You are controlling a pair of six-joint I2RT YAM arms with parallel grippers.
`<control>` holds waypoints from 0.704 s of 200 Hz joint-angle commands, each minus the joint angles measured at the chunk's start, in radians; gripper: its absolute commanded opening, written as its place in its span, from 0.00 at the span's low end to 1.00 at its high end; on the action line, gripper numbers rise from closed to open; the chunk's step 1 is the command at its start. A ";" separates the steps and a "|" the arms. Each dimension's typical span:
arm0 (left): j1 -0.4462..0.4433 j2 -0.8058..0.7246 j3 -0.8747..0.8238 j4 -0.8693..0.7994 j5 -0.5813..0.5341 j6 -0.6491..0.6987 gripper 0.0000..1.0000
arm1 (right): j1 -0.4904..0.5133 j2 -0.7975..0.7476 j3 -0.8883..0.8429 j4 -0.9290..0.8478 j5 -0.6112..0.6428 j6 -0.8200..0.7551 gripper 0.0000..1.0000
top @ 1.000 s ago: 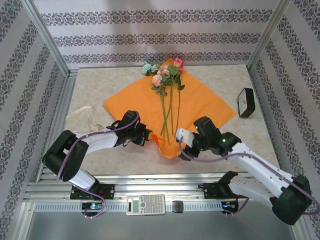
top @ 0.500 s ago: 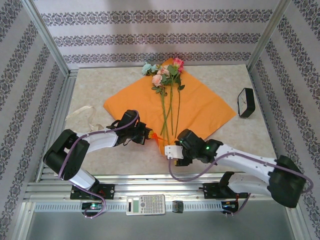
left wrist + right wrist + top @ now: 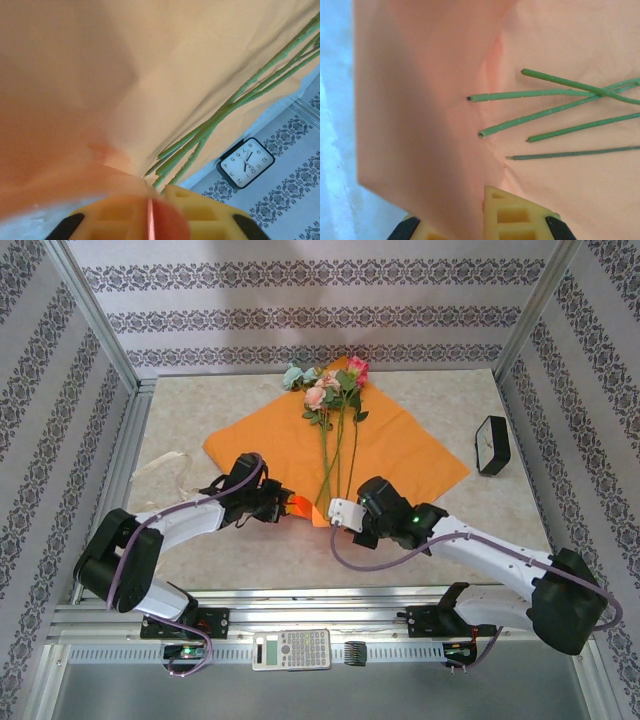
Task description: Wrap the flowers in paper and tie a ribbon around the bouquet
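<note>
Large, thin, bright orange paper sheet (image 3: 400, 445) is laid as a diamond on the table (image 3: 190, 410), one corner pointing at the arm bases. Artificial flowers (image 3: 335, 430) with thin green stems and pink, red and pale blue blooms are laid along the diagonal. Blooms are at the far corner and cut stem ends (image 3: 520, 95) stop short of the near corner. Judged reason: the near corner is left free so it can be folded up over the stems as the cone's base.

Left gripper (image 3: 150, 222): fingers are pressed almost together and a thin lip of the paper is pinched between them, seen edge-on. The sheet is lifted off the table on that side, beside the stems.

Right gripper (image 3: 470, 225): closed on the paper at the near corner. One finger is covered by the raised flap and the other is exposed beside it. Grip depth can't be told, since the fold hides the pad contact, but it is probably only the edge.

The near corner is held from both sides, left and right of the stem ends, so the fold can be raised evenly. The stems are not touched by either gripper.

Thin beige fabric ribbon (image 3: 160, 472) lies on the table left of the sheet, well apart from both grippers. Wrapping is judged barely begun, and tying is not yet started.
</note>
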 commanded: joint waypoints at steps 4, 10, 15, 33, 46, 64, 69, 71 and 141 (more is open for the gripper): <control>0.032 -0.026 0.024 -0.106 -0.014 0.056 0.20 | -0.061 0.022 0.067 -0.079 -0.166 0.089 0.00; 0.038 -0.025 0.025 -0.104 -0.010 0.059 0.23 | -0.077 0.041 0.085 -0.085 -0.185 0.101 0.00; 0.042 -0.023 0.026 -0.104 -0.007 0.061 0.25 | -0.087 0.059 0.100 -0.094 -0.201 0.109 0.00; 0.054 -0.026 0.042 -0.129 -0.007 0.085 0.35 | -0.130 0.130 0.165 -0.123 -0.258 0.152 0.00; 0.061 -0.042 0.064 -0.187 -0.023 0.120 0.44 | -0.160 0.185 0.211 -0.145 -0.298 0.186 0.00; 0.067 -0.075 0.096 -0.288 -0.057 0.174 0.54 | -0.189 0.261 0.272 -0.170 -0.333 0.220 0.00; 0.069 -0.086 0.099 -0.311 -0.069 0.186 0.56 | -0.196 0.283 0.289 -0.179 -0.323 0.235 0.00; 0.070 -0.090 0.101 -0.320 -0.073 0.191 0.57 | -0.200 0.294 0.298 -0.183 -0.319 0.240 0.00; 0.079 -0.204 0.068 -0.449 -0.082 0.343 0.60 | -0.366 0.638 0.572 -0.390 -0.384 0.440 0.00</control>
